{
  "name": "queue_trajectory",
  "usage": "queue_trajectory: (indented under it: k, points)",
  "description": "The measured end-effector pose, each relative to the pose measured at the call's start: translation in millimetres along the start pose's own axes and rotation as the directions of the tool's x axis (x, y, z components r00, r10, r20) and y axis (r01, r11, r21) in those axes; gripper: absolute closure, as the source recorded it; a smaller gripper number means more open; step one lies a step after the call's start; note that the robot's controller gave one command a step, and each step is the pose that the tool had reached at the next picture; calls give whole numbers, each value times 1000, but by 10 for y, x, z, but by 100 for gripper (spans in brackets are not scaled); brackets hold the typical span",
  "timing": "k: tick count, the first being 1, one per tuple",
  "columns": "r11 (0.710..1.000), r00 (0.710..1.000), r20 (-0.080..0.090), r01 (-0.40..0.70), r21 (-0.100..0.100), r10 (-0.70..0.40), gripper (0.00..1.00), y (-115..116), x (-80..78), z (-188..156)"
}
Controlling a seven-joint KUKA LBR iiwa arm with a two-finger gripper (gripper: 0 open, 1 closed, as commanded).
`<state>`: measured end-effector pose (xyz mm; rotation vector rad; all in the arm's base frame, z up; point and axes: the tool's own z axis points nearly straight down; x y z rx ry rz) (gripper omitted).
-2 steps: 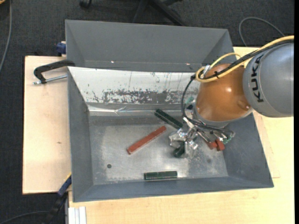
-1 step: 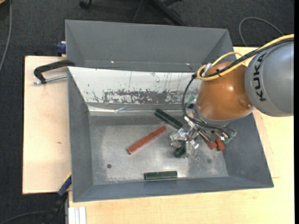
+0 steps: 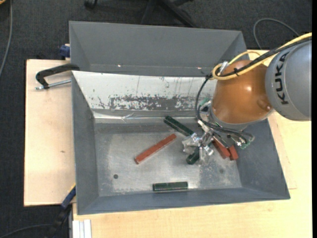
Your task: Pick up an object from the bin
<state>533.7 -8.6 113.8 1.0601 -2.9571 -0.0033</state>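
The gripper (image 3: 200,150) sits low over the floor of the bin (image 3: 83,148), right of centre, above a small dark green piece (image 3: 191,158) — whether it is open or has hold of anything cannot be told. A dark green stick (image 3: 177,125) lies just to its upper left and a red piece (image 3: 227,151) just to its right. A red-brown bar (image 3: 155,148) lies at centre, and a dark green bar (image 3: 170,186) at lower centre, well apart.

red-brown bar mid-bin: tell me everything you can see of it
The red-brown bar is a long, slim, straight-edged stick, one plain matt colour; material unclear. It lies flat on the bin floor near the middle, slanted, one end toward the front left, the other toward the back right. Only the floor seems to touch it. The pincer is to its right, apart from it.
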Motion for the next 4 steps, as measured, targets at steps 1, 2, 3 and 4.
queue_trajectory:
  k: [1, 2, 3, 4]
  points:
    - [1000, 1000, 5, 0, 5, 0, 100, -11, -17, -147]
    - [1000, 1000, 6, 0, 5, 0, 100, -12, -19, -263]
    - [1000, 1000, 6, -1, 5, 1, 100, -13, -23, -345]
    - [1000, 1000, 6, -1, 6, 1, 100, -14, -30, -417]
